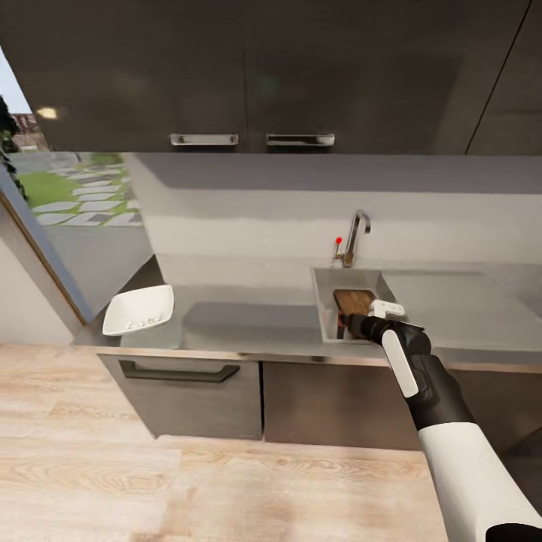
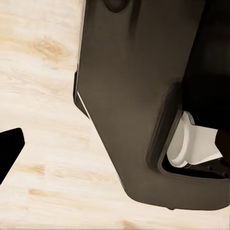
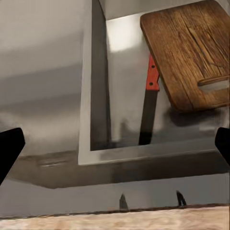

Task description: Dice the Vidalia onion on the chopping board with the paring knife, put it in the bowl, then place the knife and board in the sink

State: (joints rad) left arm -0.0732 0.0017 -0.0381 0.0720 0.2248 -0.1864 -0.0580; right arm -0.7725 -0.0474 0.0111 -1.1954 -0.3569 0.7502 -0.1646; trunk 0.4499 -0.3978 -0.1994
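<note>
Right end effector (image 3: 115,143), fingers spread and empty, sits at the sink's (image 1: 324,301) near rim; board (image 3: 191,52) and knife (image 3: 149,103) lie inside, just beyond, knife's long axis running near-to-far.

- The sink (image 1: 325,301) is set into the countertop (image 1: 248,320), right of centre
- The chopping board (image 3: 191,52) is laid inside the sink
- The paring knife (image 3: 149,103) is partly tucked under the board
- The bowl (image 1: 139,309) is placed at the countertop's left end, with the diced onion (image 1: 144,321) in it
</note>
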